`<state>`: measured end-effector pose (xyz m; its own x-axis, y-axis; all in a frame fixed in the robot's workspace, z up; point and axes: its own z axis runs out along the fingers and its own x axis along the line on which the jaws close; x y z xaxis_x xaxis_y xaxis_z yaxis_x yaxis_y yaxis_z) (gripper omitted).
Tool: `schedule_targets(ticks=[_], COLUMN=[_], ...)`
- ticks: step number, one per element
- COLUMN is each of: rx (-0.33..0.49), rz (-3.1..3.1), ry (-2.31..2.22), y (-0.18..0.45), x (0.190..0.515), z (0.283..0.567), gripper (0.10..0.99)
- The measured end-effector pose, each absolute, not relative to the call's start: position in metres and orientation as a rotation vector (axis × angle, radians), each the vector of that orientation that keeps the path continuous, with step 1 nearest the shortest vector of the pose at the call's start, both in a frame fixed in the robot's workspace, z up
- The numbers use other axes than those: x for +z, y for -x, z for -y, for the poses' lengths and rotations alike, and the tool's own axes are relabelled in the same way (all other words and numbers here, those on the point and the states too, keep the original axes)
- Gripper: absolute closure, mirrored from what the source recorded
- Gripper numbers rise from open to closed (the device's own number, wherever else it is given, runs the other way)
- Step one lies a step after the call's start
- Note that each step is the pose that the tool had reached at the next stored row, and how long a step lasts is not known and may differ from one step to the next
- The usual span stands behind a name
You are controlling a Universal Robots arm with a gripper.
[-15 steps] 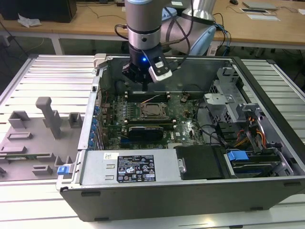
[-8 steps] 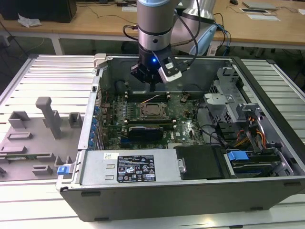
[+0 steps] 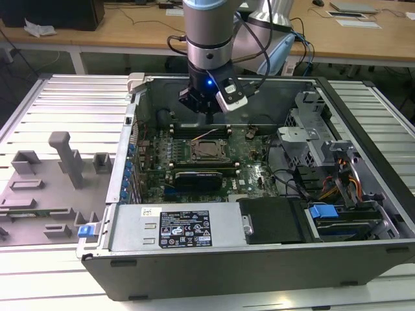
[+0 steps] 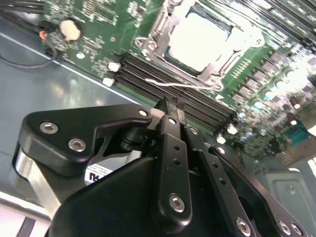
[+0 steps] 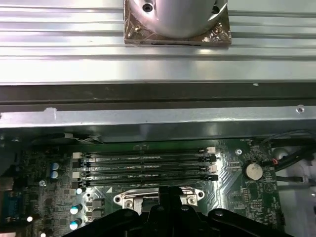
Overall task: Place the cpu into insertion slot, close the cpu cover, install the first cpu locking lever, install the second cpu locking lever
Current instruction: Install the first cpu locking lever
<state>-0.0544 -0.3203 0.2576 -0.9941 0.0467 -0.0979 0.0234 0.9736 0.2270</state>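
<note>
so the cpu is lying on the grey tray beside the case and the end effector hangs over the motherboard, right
No: the cpu sits in the insertion slot, as the second wrist view shows. The end effector does hang over the motherboard.

Bright, even room light is falling from above in the exterior view, while the computer case [image 3: 214, 259] is holding soft shadow around the tool [image 3: 205, 111]. A blue lamp [image 3: 209, 82] is glowing just above the tool. In the second wrist view, glare is whitening the cpu [image 4: 200, 34] beyond the tool, and the motherboard [image 4: 276, 74] past it is blurring.
</note>
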Motion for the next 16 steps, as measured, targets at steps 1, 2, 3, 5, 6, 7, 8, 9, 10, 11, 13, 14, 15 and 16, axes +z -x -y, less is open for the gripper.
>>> schedule_targets(ticks=[1, 2, 3, 5, 6, 7, 8, 9, 10, 11, 13, 14, 15, 16], rx=[0.344, 0.343, 0.342, 0.342, 0.342, 0.343, 0.344, 0.345, 0.345, 0.346, 0.348, 0.349, 0.35, 0.35], rz=[-3.006, -2.993, -2.979, -2.965, -2.963, -2.96, -2.957, -2.957, -2.956, -2.956, -2.956, -2.957, -2.957, -2.957], ry=[-0.051, -0.049, -0.046, -0.034, -0.026, -0.014, 0.004, 0.013, 0.022, 0.031, 0.049, 0.059, 0.072, 0.08], y=[0.055, 0.056, 0.057, 0.057, 0.058, 0.058, 0.058, 0.058, 0.058, 0.058, 0.059, 0.059, 0.06, 0.06], x=[0.257, 0.257, 0.257, 0.256, 0.255, 0.254, 0.253, 0.252, 0.251, 0.25, 0.247, 0.245, 0.243, 0.242], z=[0.32, 0.32, 0.32, 0.32, 0.32, 0.32, 0.32, 0.32, 0.32, 0.32, 0.32, 0.32, 0.32, 0.32], gripper=[0.98, 0.98, 0.98, 0.98, 0.98, 0.98, 0.98, 0.98, 0.98, 0.98, 0.98, 0.98, 0.98, 0.98])
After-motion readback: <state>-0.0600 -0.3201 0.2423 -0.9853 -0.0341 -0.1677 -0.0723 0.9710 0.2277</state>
